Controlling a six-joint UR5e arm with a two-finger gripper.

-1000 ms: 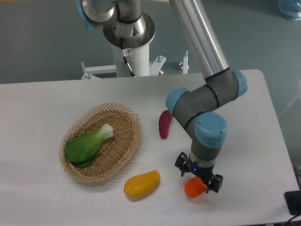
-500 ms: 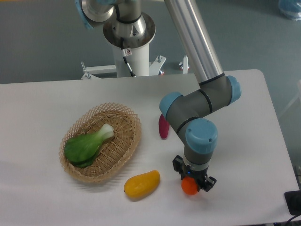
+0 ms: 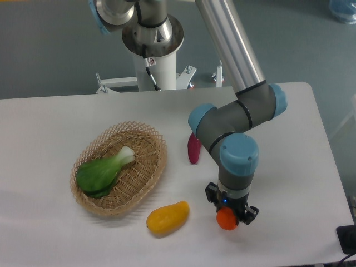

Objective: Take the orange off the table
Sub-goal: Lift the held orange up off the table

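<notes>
Near the table's (image 3: 55, 233) front edge, the claw (image 3: 229, 216) grips the orange (image 3: 226, 220).

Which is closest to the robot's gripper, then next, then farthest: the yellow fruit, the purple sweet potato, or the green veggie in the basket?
From the gripper, which is around the orange:
1. Yellow fruit, beside it on the camera's left.
2. Purple sweet potato, farther back on the table, partly behind the arm.
3. Green veggie, far left, in the basket.
</notes>
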